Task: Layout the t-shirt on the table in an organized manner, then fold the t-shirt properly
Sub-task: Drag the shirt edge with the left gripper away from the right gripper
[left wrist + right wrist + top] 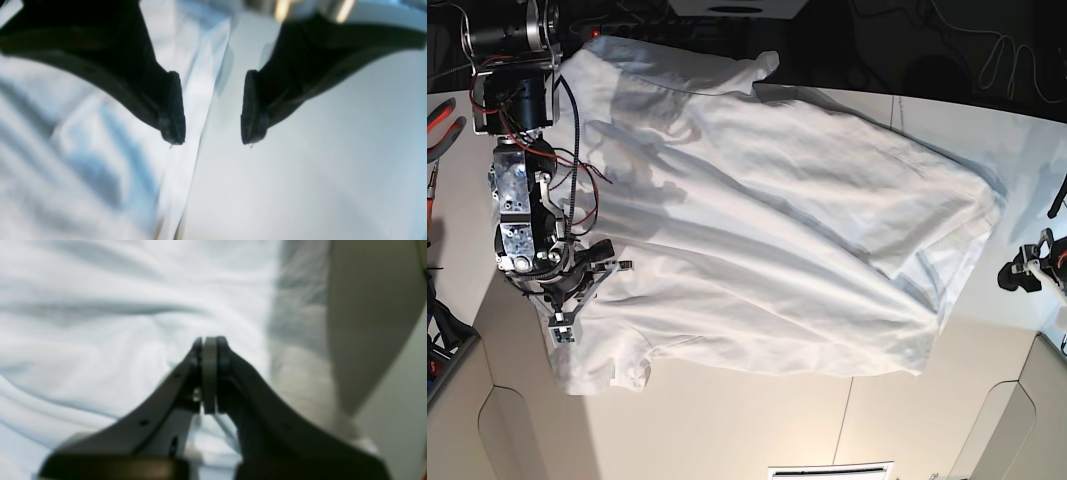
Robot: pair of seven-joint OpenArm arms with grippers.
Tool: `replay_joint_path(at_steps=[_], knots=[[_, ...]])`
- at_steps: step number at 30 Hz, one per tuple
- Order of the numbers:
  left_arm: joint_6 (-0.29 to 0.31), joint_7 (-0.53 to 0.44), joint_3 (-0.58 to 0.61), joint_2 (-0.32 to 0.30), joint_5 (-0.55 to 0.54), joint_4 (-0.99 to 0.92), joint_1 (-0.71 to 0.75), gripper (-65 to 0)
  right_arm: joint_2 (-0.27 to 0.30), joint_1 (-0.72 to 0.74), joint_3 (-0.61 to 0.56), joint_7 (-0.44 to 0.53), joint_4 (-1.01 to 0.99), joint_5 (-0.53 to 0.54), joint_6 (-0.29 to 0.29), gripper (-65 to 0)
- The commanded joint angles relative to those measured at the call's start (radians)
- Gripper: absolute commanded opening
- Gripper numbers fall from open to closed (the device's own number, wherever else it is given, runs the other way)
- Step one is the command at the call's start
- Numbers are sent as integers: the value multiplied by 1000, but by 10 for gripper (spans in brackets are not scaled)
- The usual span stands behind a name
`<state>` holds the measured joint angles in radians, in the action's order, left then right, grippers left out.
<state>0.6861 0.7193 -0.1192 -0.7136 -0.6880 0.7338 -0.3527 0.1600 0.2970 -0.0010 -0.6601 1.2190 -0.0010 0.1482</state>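
The white t-shirt [757,220] lies spread and wrinkled over most of the white table [727,430]. My right gripper [561,330] is at the shirt's left edge in the base view. In the right wrist view it [209,340] is shut, pads pressed together just over the cloth [100,323]; I see no cloth between them. My left gripper [211,140] is open and empty, straddling the shirt's edge [83,150], with bare table [317,166] under the right finger. In the base view it [1025,272] sits beside the shirt's right edge.
The table's dark seam [842,425] runs toward the front edge, and cut-out corners [497,440] show at both front sides. Red-handled tools [442,125] and wires lie beyond the table's left side. A white vent-like panel [829,470] sits at the front.
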Motion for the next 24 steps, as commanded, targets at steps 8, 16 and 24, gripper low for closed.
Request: replay_joint_path(at_steps=[8, 16, 24], knots=[[12, -23, -5, -5, -11, 62, 95, -343, 5, 83, 1, 115, -129, 2, -2, -650], [12, -16, -4, 33, -11, 62, 112, -343, 5, 101, 1, 145, -203, 1, -2, -650], [12, -3, -4, 32, -34, 62, 112, -354, 5, 102, 1, 217, -360, 1, -3, -650]])
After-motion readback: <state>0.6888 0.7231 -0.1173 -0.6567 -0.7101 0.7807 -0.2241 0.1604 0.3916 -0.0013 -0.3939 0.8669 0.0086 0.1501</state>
